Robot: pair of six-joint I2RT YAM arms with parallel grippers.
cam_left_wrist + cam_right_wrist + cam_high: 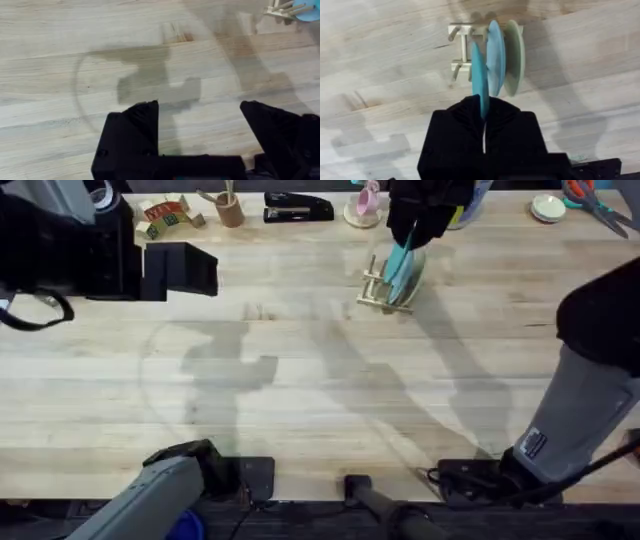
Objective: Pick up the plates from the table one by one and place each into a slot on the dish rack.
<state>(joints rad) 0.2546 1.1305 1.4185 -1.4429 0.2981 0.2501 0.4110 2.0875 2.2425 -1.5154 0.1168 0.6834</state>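
Right gripper (484,116) clamped on turquoise plate's (479,80) rim, dish rack (462,47) just beyond fingertips. Likely stiff, slippery, chippable; best pinched edge-on. Left gripper (199,112) spread empty.

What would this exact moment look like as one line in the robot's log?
right claw: shut on turquoise plate at dish rack | rack: pale blue plate, cream plate slotted | left claw: open above table

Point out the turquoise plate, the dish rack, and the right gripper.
turquoise plate (480,82): right wrist view, on its edge above the fingers.
dish rack (461,48): right wrist view, on a wooden bar.
right gripper (484,116): right wrist view, between the fingertips, shut on the plate.
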